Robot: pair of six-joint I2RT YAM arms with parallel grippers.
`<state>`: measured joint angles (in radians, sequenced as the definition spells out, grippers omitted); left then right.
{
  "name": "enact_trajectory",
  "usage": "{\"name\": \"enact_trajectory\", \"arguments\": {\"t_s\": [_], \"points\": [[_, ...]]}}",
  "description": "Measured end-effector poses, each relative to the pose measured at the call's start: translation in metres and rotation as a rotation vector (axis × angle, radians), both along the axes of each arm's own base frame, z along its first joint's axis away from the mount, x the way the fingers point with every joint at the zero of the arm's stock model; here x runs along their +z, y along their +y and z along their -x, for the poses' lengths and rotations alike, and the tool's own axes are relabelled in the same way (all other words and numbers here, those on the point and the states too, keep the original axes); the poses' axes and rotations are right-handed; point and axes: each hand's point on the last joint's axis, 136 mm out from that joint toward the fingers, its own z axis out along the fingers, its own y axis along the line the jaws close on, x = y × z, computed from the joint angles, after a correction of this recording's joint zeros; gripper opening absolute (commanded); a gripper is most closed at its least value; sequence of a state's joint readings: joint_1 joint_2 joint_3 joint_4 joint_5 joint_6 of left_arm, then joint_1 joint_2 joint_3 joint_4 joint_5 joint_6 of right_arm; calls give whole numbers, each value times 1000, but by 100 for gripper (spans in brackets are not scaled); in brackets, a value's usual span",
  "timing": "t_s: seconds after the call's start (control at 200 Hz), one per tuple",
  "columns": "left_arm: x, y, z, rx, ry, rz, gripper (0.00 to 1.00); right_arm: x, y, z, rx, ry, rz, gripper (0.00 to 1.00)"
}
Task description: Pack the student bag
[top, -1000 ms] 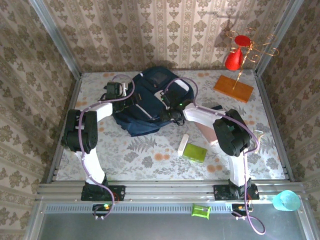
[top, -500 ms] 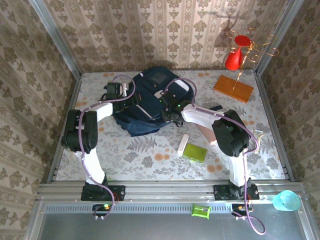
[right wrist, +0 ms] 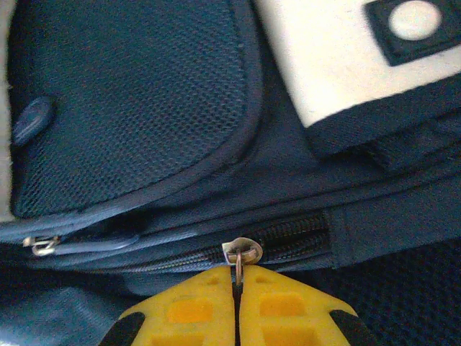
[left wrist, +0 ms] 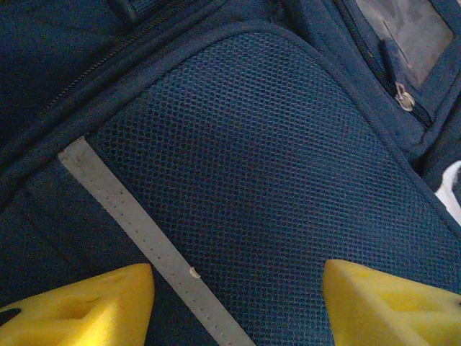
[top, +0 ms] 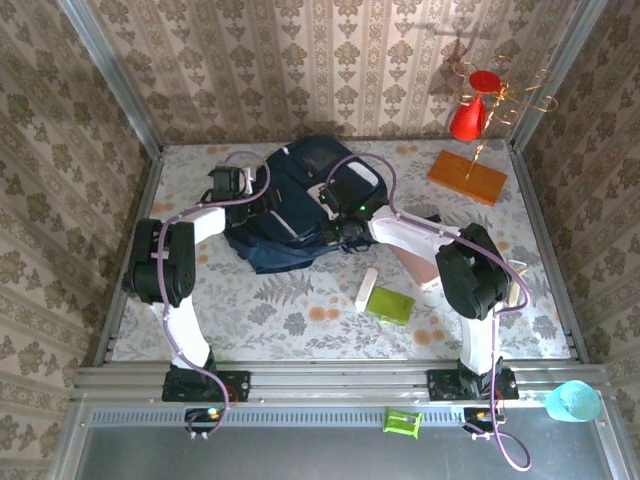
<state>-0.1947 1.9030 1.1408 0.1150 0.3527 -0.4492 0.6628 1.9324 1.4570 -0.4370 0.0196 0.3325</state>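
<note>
Fingers at right [right wrist: 191,311] pinch zipper pull [right wrist: 241,254]; left fingers [left wrist: 90,303] spread.

A: Any free room?
B: Front-left of the tabletop [top: 250,310] is bare, a wide lane. Front-right is cluttered: white bar [top: 367,288], green box [top: 389,304], pink book [top: 418,265] under the right arm.
A: Around the student bag [top: 285,250]?
B: Tight. The left end effector [left wrist: 236,277] is spread over its mesh, and the right end effector [right wrist: 236,285] is pinched on the zipper pull [right wrist: 241,254]. An orange board [top: 467,177] and red cone [top: 467,120] block the back-right.

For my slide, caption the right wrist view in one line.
Yellow-fingered right gripper shut on the metal zipper pull of the dark navy fabric backpack.
</note>
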Motion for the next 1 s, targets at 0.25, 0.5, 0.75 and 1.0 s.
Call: {"name": "enact_trajectory", "arguments": {"t_s": [0.25, 0.5, 0.75, 1.0], "points": [[-3, -2, -5, 27, -21, 4, 63, 9, 34, 21, 115, 39, -44, 10], [3, -5, -15, 35, -30, -4, 64, 5, 44, 29, 165, 86, -86, 11], [19, -8, -43, 24, -46, 11, 64, -1, 86, 27, 198, 147, -241, 15], [26, 1, -25, 20, -40, -7, 68, 5, 100, 26, 201, 149, -309, 34]]}}
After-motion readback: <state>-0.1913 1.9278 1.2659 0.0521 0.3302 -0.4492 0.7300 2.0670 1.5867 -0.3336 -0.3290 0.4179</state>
